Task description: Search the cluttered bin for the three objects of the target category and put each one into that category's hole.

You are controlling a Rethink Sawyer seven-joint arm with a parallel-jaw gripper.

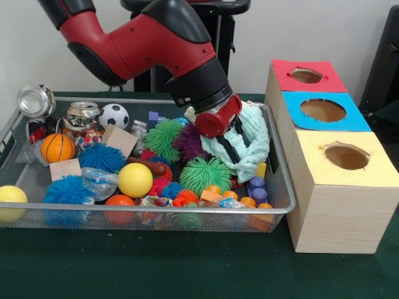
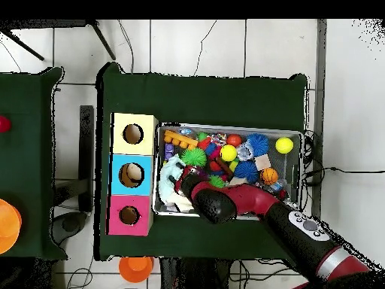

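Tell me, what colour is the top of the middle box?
Blue: the middle box, clearest in the front view.

The gripper (image 1: 229,138) is pressed against the pale green cloth (image 1: 249,144), and its fingers can be made out (in the front view). The arm (image 1: 143,40) is cut off at the front view's top edge. Toys beneath the arm (image 2: 248,202) are hidden overhead.

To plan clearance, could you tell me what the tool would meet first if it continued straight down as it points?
Most likely the pale mint fabric bundle at the wire bin's box-side end; the tool is already pressed against it, though depth is unclear.
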